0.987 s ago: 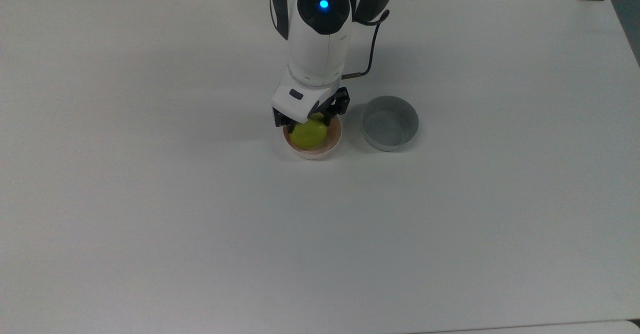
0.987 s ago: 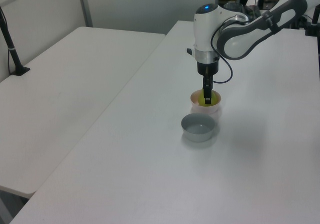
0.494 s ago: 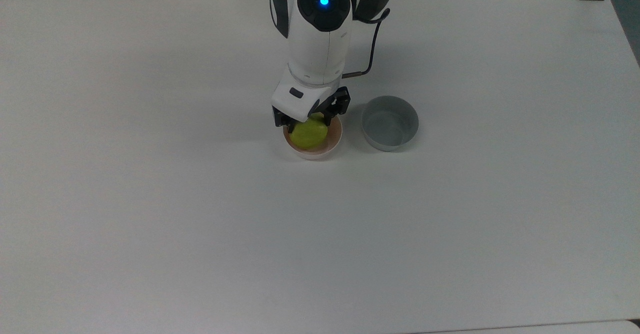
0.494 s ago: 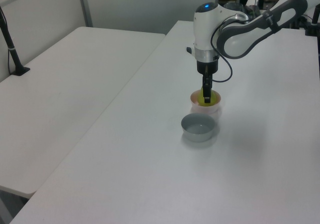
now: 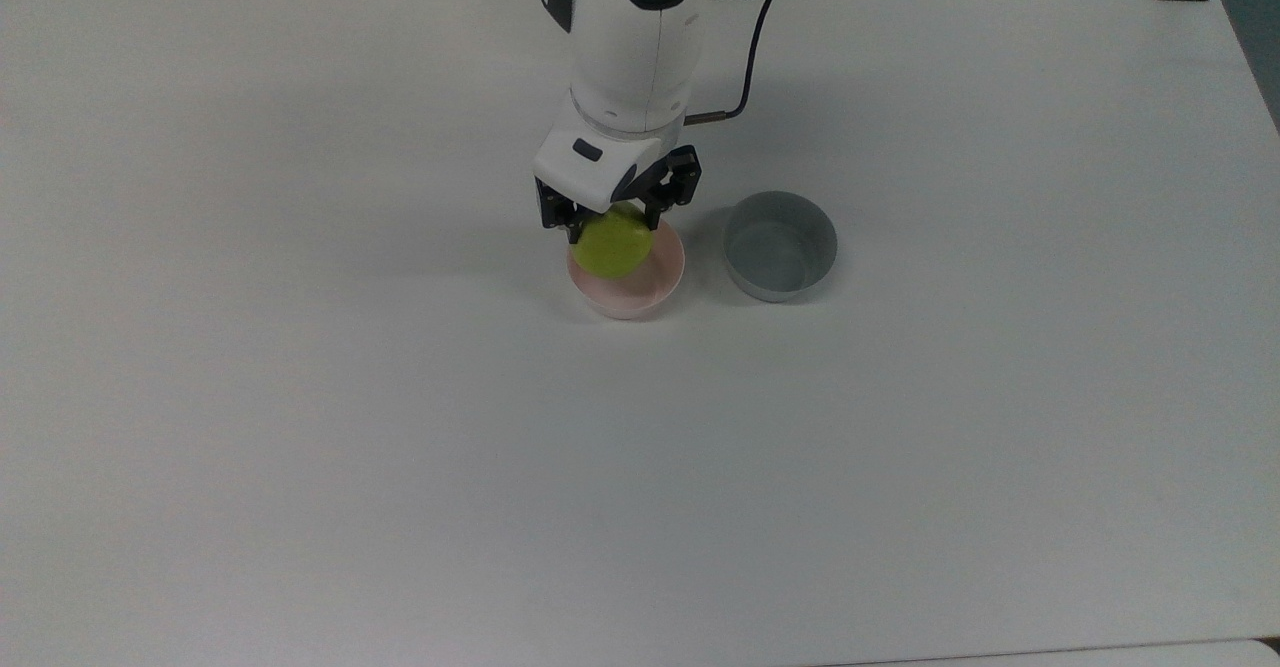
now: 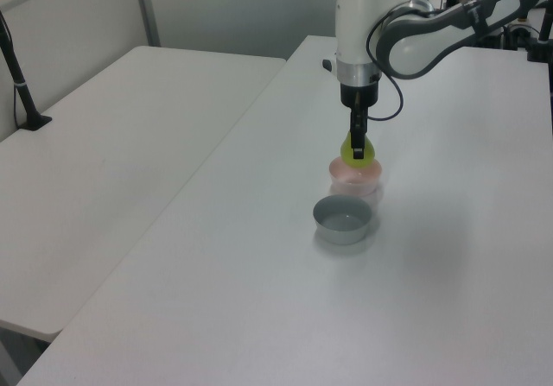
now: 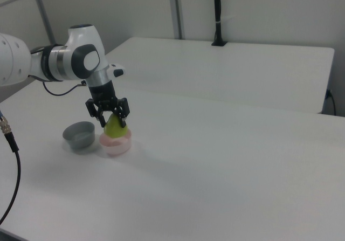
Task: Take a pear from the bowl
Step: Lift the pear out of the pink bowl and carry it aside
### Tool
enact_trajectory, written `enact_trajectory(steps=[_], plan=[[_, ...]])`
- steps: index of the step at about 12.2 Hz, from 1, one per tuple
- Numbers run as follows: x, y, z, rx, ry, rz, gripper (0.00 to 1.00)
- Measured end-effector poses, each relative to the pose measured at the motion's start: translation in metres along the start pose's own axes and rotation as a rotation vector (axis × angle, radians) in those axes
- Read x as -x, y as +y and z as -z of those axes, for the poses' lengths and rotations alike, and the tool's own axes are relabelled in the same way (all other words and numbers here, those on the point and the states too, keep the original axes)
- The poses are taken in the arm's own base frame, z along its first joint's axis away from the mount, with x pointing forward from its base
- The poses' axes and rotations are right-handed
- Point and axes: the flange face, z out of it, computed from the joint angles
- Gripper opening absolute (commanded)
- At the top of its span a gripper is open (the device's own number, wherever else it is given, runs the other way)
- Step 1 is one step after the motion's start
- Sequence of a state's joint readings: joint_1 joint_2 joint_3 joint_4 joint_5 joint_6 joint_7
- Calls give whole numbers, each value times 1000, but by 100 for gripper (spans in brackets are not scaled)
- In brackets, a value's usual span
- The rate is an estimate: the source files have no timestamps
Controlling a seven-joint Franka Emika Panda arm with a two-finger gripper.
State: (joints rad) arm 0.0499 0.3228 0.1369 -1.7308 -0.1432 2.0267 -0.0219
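Note:
A yellow-green pear (image 5: 612, 246) (image 6: 358, 150) (image 7: 114, 127) hangs low over the pale pink bowl (image 5: 650, 292) (image 6: 356, 176) (image 7: 116, 144), its lower end still at the rim in the right view. My gripper (image 5: 612, 222) (image 6: 356, 144) (image 7: 112, 121) points straight down and is shut on the pear, a black finger on either side of its upper part. The bowl stands near the middle of the white table (image 5: 400, 447), directly under the pear, and its inside looks bare.
A grey bowl (image 5: 779, 245) (image 6: 342, 218) (image 7: 80, 135) of similar size stands close to the pink one, on the top view's right. A black cable (image 5: 745, 67) runs from the wrist. A second white table (image 6: 112, 136) stands alongside.
The gripper has risen with the pear in it; the pear has come up inside the pink bowl and now hangs with its lower end at the rim. Both bowls have stayed put.

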Motion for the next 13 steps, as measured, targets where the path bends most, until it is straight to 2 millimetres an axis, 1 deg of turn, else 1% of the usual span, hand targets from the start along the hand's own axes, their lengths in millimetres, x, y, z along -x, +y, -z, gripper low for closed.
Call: enact_trajectory(steps=[1,3,5,7,9,10,11,12,13], plan=[[2,3,10,1,-12,-6,40],[6,14,36,-7,-22,-24,40],[17,27,63,-20,-37,-21,40],[26,39,81,-40,-37,-21,40],[29,48,88,-39,-29,-28,40],[30,52,88,-39,-29,-36,40],[31,63,89,-36,-26,-53,40],[33,80,92,-30,-18,-69,40],[37,103,95,-23,-12,-77,40]])
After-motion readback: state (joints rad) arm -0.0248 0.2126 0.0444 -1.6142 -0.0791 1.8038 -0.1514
